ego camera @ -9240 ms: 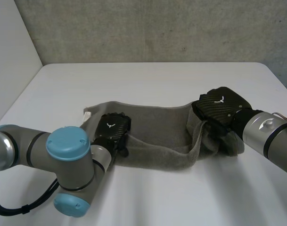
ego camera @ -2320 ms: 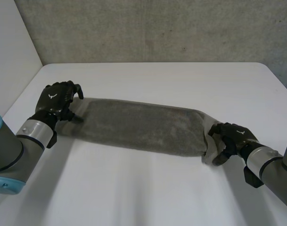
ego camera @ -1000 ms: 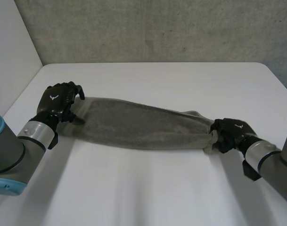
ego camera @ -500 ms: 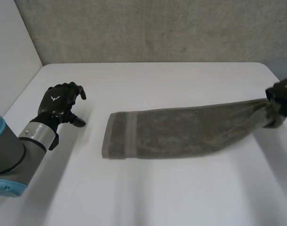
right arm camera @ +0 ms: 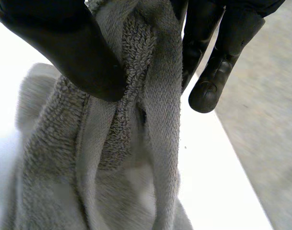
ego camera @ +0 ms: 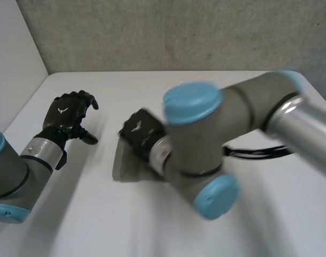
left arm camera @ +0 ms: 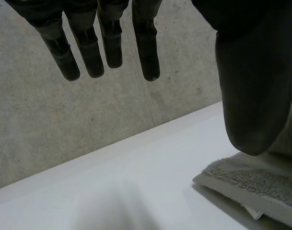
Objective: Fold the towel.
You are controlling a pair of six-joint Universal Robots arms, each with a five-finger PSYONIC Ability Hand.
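White tabletop [ego camera: 152,230] bears the grey terry towel [ego camera: 122,165], its bunched end pinched in the black right hand [ego camera: 139,130]'s fingers above the flat end. With the black left hand [ego camera: 66,115] hovering open-fingered beside it, that unpinned end may drag, skewing the fold.

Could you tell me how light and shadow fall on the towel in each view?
Head view: the towel looks dim beside the right arm. Left wrist view: its edge throws a dark shadow on the table. Right wrist view: bright table, dark creases.
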